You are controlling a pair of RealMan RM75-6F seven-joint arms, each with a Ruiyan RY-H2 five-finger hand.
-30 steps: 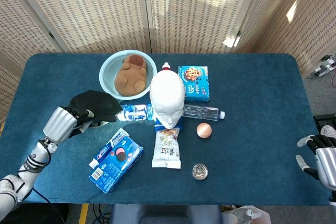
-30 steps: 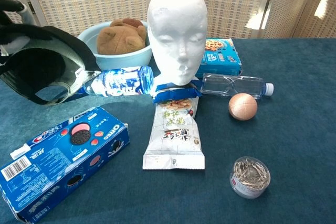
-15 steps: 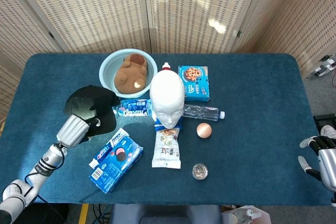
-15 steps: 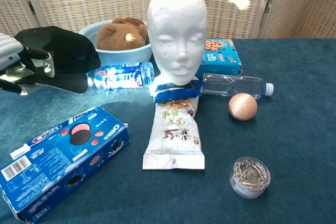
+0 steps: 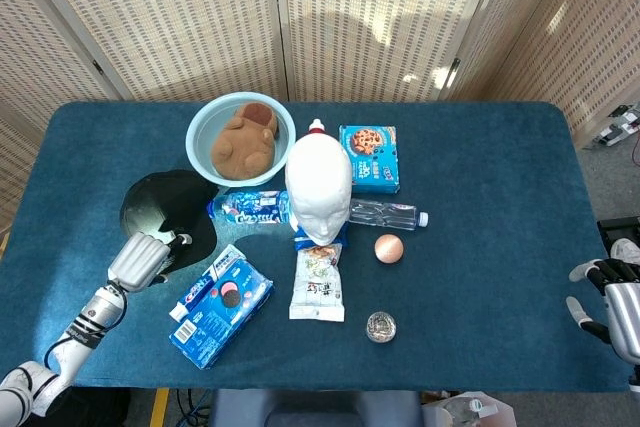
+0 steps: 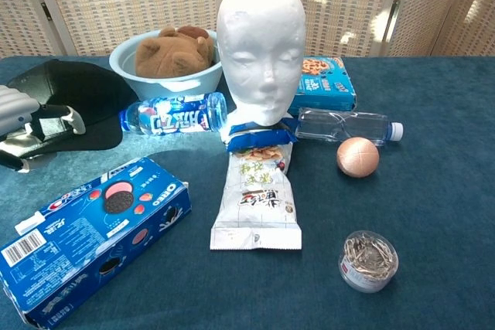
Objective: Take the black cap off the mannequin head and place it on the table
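The black cap (image 5: 165,209) lies flat on the blue table (image 5: 480,177) at the left, beside the white mannequin head (image 5: 318,187), which is bare. In the chest view the cap (image 6: 81,98) sits left of the head (image 6: 261,44). My left hand (image 5: 143,260) is at the cap's near edge; its thumb rests on the brim and the fingers still grip it (image 6: 31,125). My right hand (image 5: 608,299) hangs off the table's right edge, fingers apart and holding nothing.
A light blue bowl (image 5: 197,132) with a brown plush toy stands behind the cap. A water bottle (image 5: 250,208), an Oreo box (image 5: 220,304), a snack bag (image 5: 318,282), a second bottle (image 5: 385,214), a cookie box (image 5: 368,157), a ball (image 5: 388,247) and a clip jar (image 5: 380,326) surround the head.
My left hand has lowered the cap from the air onto the table and drawn back toward me with the brim. The bowl and the labelled bottle have shifted slightly left.
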